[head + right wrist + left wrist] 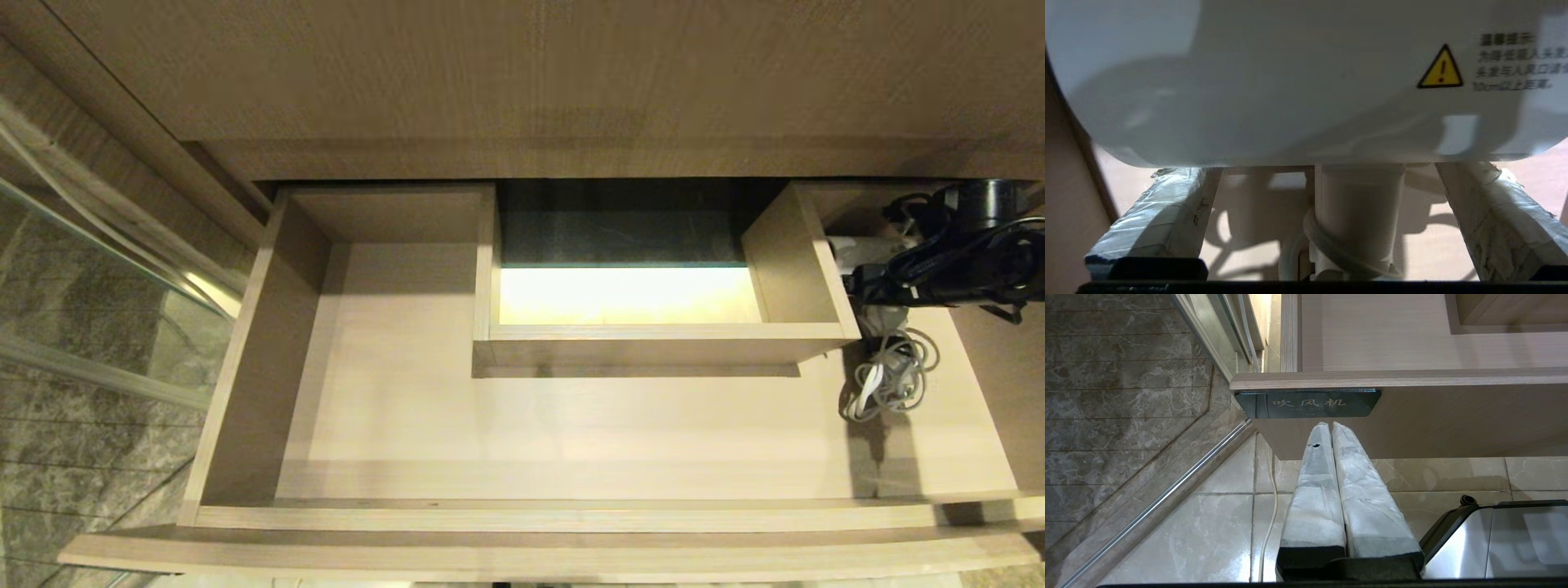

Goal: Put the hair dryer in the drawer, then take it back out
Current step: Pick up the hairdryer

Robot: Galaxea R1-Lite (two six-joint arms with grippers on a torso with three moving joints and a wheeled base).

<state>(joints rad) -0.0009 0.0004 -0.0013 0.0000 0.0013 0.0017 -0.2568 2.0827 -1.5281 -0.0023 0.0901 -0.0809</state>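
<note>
The drawer (245, 367) stands pulled out, light wood-grain, with a boxed cut-out (653, 343) at mid-back. The white hair dryer (849, 253) lies in its back right corner, its coiled cord (890, 380) on the drawer floor beside it. My right arm (955, 269) reaches over that corner and covers most of the dryer. In the right wrist view the dryer's barrel (1290, 81) fills the upper half of the picture. My right gripper (1327, 167) is open, its taped fingers (1155, 212) wide apart on either side of the handle (1359, 204), tips hidden behind the barrel. My left gripper (1329, 425) hangs shut, below the drawer's dark label (1310, 403).
A wood-grain counter (571, 73) overhangs the back of the drawer. A glass partition with metal rails (106, 245) and a marble floor (73, 457) lie to the left. By the left gripper, a white cable (1267, 522) runs over the tiles beside my metal base (1494, 539).
</note>
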